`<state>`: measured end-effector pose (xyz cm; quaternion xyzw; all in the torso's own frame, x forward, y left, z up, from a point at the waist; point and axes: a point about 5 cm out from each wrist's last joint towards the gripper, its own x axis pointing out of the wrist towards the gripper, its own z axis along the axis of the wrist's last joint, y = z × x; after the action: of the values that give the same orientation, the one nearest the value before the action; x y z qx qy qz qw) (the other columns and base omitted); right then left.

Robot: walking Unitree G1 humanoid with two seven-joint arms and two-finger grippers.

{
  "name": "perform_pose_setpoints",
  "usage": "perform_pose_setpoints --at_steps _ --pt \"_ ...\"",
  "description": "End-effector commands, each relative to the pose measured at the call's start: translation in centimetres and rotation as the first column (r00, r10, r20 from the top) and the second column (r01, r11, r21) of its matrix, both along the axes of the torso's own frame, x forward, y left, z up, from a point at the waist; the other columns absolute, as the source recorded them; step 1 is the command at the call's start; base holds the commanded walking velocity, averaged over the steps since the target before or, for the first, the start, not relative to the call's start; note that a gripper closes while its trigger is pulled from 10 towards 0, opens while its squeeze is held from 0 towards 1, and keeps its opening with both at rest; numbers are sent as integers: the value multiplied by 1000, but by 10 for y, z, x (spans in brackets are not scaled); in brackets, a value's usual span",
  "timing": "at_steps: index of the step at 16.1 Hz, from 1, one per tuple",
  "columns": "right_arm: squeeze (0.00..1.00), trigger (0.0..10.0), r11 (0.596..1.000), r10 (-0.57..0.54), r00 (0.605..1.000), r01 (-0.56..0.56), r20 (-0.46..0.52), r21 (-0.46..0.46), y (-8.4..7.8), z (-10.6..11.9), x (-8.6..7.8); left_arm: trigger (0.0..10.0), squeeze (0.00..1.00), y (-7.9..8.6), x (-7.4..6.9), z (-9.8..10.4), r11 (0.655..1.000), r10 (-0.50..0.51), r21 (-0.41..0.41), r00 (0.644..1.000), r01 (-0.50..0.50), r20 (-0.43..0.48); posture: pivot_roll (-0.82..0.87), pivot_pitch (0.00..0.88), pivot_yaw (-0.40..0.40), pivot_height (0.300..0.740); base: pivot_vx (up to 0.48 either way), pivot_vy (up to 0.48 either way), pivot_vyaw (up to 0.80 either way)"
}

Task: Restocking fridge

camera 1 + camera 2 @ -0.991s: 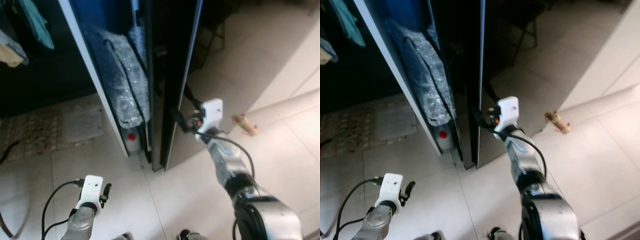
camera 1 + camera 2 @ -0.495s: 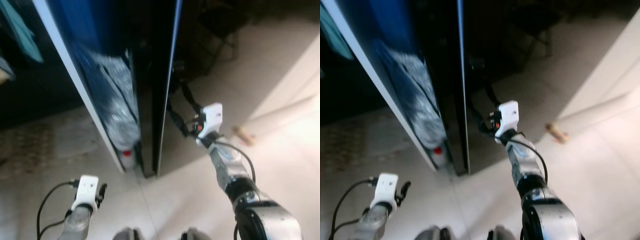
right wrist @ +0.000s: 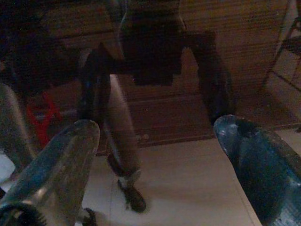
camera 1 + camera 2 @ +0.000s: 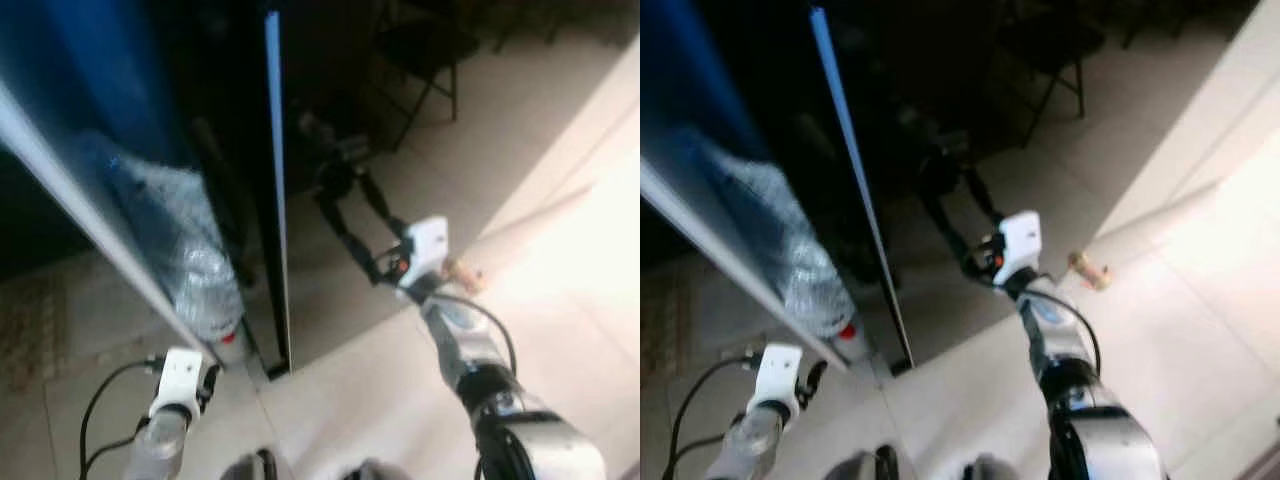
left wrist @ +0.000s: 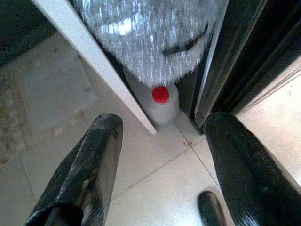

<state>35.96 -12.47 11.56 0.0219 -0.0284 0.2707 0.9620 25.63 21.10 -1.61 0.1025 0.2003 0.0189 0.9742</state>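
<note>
The fridge door (image 4: 272, 190) stands in plain view of the head camera, its glossy dark face turned right and reflecting the right arm; from these frames alone it cannot be judged whether it is being swung open or shut. The right gripper (image 4: 385, 268) is raised against that face, low on the door, a position suited to pushing the panel rather than grasping it. In the right wrist view its fingers (image 3: 56, 165) are spread wide and carry nothing, with their own reflection just ahead; actual contact with the door cannot be confirmed. The left gripper (image 5: 160, 174) hangs low at the near left, above the tiled floor (image 4: 560, 300), fingers apart and empty. Left of the door edge, a silvery insulated bag (image 5: 150, 37) sits in the gap beside the fridge, with a white bottle with a red cap (image 5: 161, 96) standing below it at the bottom. A small wooden object (image 4: 1087, 270) lies on the floor to the right.
</note>
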Motion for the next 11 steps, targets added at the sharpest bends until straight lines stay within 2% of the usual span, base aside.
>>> perform_pose_setpoints --at_steps 1,11 --pt "0 10000 1000 -29 999 29 16 8 -5 7 4 10000 0 -2 -10 -9 1000 3 -4 999 -3 -40 -55 236 -5 740 337 0 0" --pt "0 10000 1000 -19 1000 19 15 15 1 9 5 10000 0 -1 -10 -9 1000 5 1 999 -5 -38 -50 232 -3 740 336 0 0"
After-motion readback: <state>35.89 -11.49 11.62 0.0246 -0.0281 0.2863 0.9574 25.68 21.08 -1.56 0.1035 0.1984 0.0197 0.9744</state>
